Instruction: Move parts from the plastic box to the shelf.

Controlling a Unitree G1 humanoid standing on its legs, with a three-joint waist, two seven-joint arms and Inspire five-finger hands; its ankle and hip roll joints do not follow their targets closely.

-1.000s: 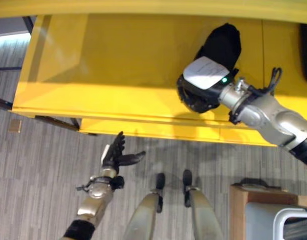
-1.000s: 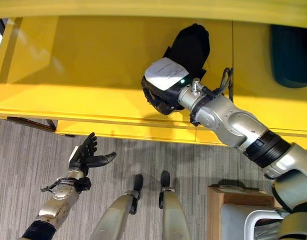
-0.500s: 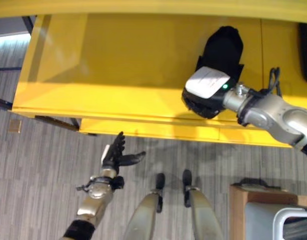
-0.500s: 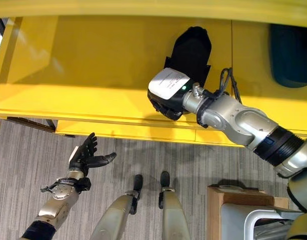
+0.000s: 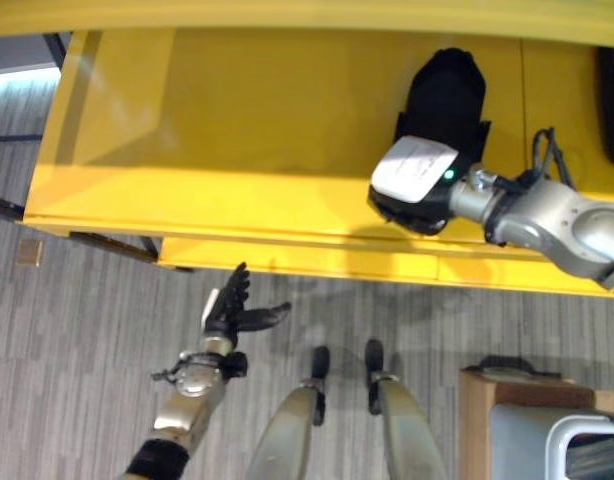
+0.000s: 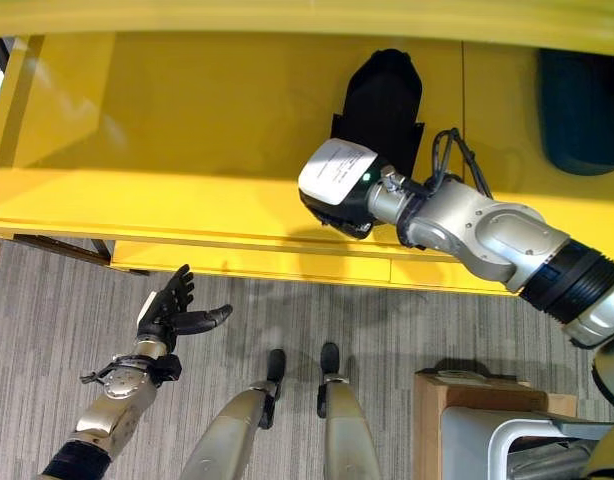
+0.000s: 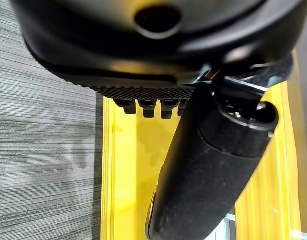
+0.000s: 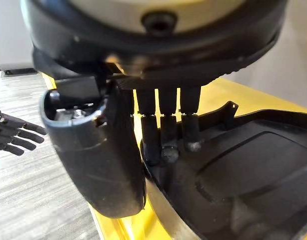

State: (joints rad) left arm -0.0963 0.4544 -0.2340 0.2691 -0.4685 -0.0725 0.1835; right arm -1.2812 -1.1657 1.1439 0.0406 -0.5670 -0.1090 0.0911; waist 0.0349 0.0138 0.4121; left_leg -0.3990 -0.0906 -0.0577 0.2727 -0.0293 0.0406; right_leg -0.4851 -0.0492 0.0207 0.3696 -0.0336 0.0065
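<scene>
Yellow shelf (image 5: 237,150) fills the upper half of the head views, and a black moulded part (image 6: 384,100) lies on it right of centre. The right hand (image 6: 337,190) rests at the part's near edge by the shelf lip; in its wrist view the fingers (image 8: 161,135) curl down onto the part's rim (image 8: 228,165), gripping it. Over the last second the part has stayed in about the same spot on the shelf and the hand has shifted only slightly sideways, so placement looks nearly done, with release likely next. The left hand (image 5: 232,310) hangs open over the grey floor (image 5: 67,330) at lower left, idle.
</scene>
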